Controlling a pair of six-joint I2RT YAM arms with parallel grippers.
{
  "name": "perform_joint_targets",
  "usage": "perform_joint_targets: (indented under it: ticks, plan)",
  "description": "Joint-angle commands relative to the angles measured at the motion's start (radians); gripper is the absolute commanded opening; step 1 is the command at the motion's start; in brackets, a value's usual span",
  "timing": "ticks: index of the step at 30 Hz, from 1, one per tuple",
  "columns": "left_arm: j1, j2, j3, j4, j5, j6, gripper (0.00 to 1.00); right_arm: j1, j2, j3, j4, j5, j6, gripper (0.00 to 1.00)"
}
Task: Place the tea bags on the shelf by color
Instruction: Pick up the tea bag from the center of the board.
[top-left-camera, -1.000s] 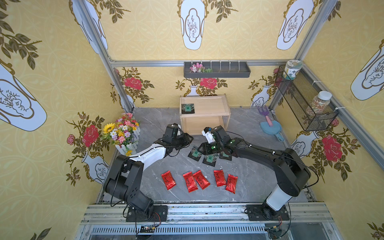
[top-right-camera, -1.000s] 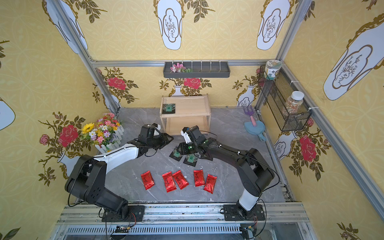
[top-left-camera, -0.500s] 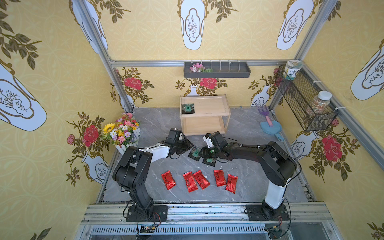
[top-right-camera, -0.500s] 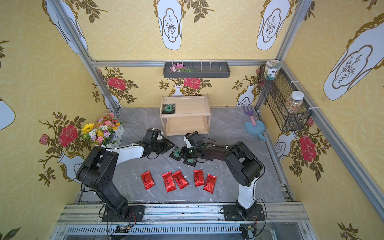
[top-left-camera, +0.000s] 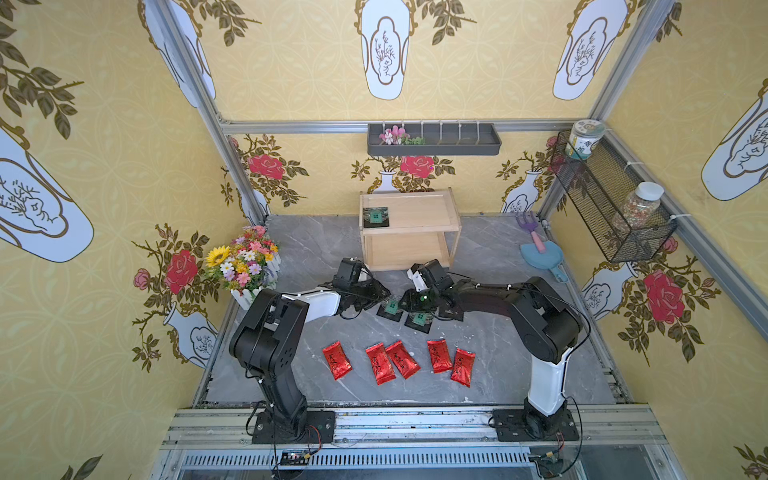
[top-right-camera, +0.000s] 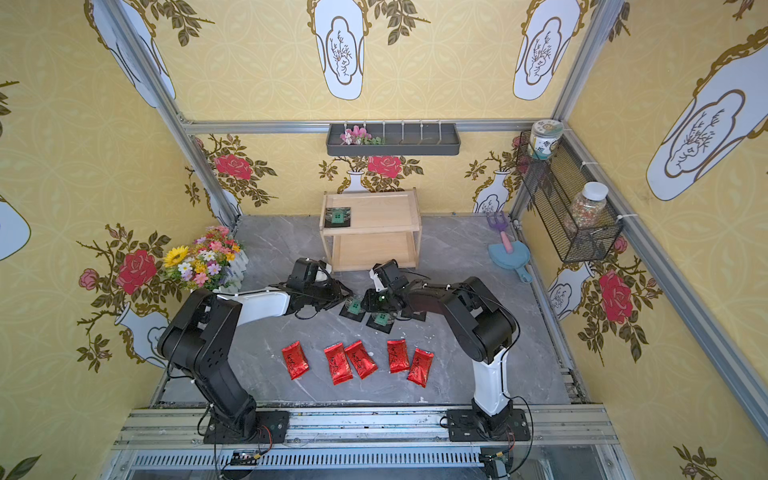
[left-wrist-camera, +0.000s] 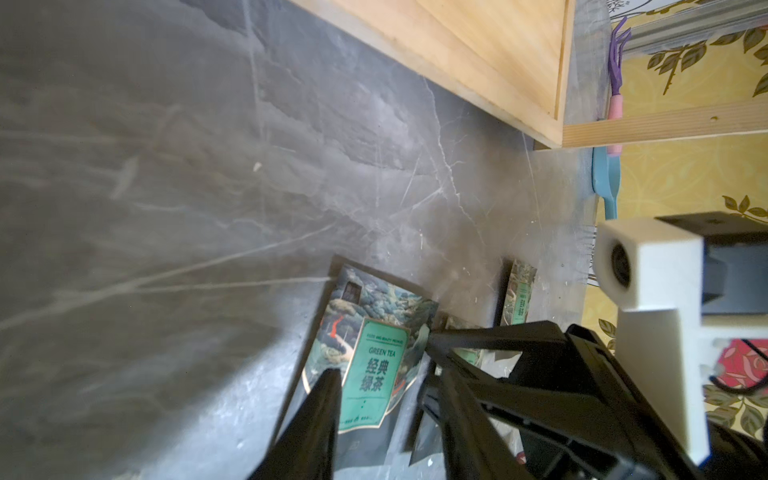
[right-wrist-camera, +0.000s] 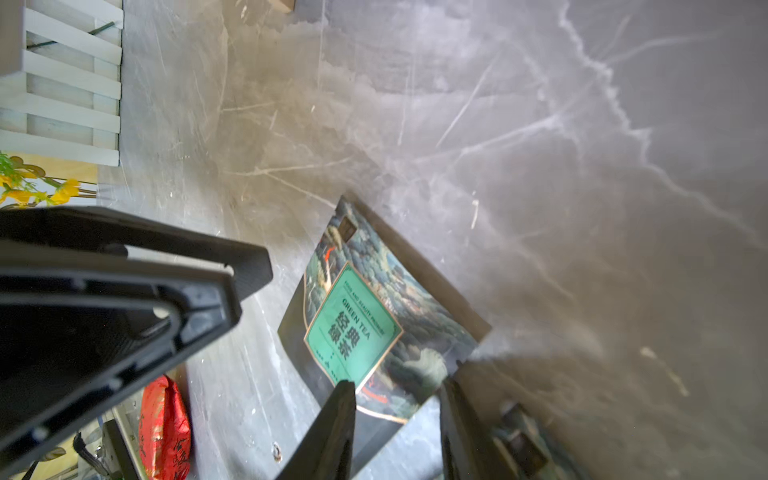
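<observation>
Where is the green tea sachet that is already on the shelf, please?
In both top views the green tea sachet lies flat at the left end of the top tier of the wooden shelf, alone there.

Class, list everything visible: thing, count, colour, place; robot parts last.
table: 1, grey marble, cell floor
shelf: 1, pale wood, table's back
sachets: 4, black-green, one on shelf top, three mid-table
packets: 5, red, table's front
bouquet: 1, multicoloured, table's left
tray: 1, dark grey, back wall
basket: 1, black mesh, right wall
jars: 2, clear, in basket
rake: 1, purple, table's right
scoop: 1, blue, by rake
left gripper, right gripper: 2, black, open over mid-table sachets
</observation>
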Motion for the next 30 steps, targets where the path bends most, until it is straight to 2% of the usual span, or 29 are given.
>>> perform_joint_targets:
  ticks: [1,16,30]
  plan:
    - [0.004,0.001,-0.015,0.009,0.028,0.017,0.44,0.003,0.02,0.021,0.026,-0.027,-0.008,0.37]
    - [0.028,-0.065,-0.081,0.051,0.059,0.001,0.43,0.006,0.109,0.142,0.01,-0.099,-0.028,0.34]
    - [0.031,-0.033,-0.104,0.052,0.048,0.006,0.4,-0.006,0.058,0.093,0.0,-0.136,0.068,0.34]
